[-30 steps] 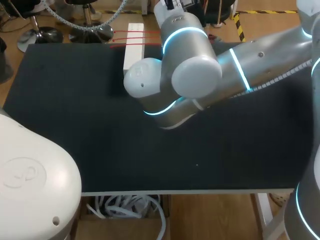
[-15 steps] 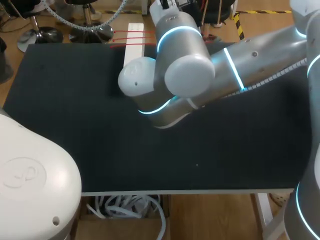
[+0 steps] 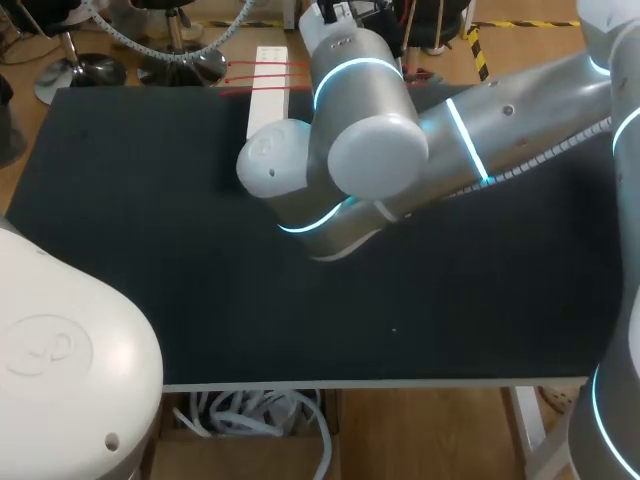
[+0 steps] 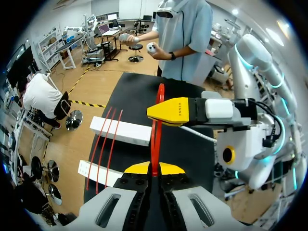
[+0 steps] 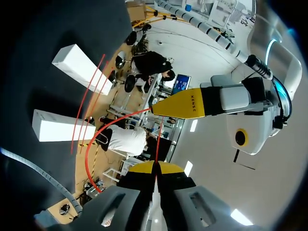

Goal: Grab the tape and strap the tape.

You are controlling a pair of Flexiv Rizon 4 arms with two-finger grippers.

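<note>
**Both pincers pinched on one red tape above the far-middle of the desk**

Nearest, the left arm (image 3: 60,370) fills the near-left corner of the black desk (image 3: 150,250). Its pincer can't be seen from the head view.

In the left wrist view, the left pincer (image 4: 154,168) has its yellow tips nearly together, clamped on the red tape (image 4: 155,139). The tape stands up straight from between the tips. It crosses the end of the other arm's yellow tip just ahead and finishes in a rounded end a bit past it.

The right arm (image 3: 520,120) comes in from the right side and reaches past the middle toward the far edge, its big joints hiding that patch of desk.

In the right wrist view, the right pincer (image 5: 155,167) is also closed narrow on the tape. The tape shows as a thin red line rising from between the tips to the left pincer's yellow tip. From there a loose red loop curves out sideways and back down beside the right pincer.

So the tape is off the desk, held between the two pincers, which sit close together at right angles.

Beyond the pincers, at the desk's far edge, lie the near white box (image 4: 96,171) and the far white box (image 4: 127,131). They are apart and roughly parallel. Several thin red strands (image 4: 103,144) lie across both, bridging the gap.
</note>
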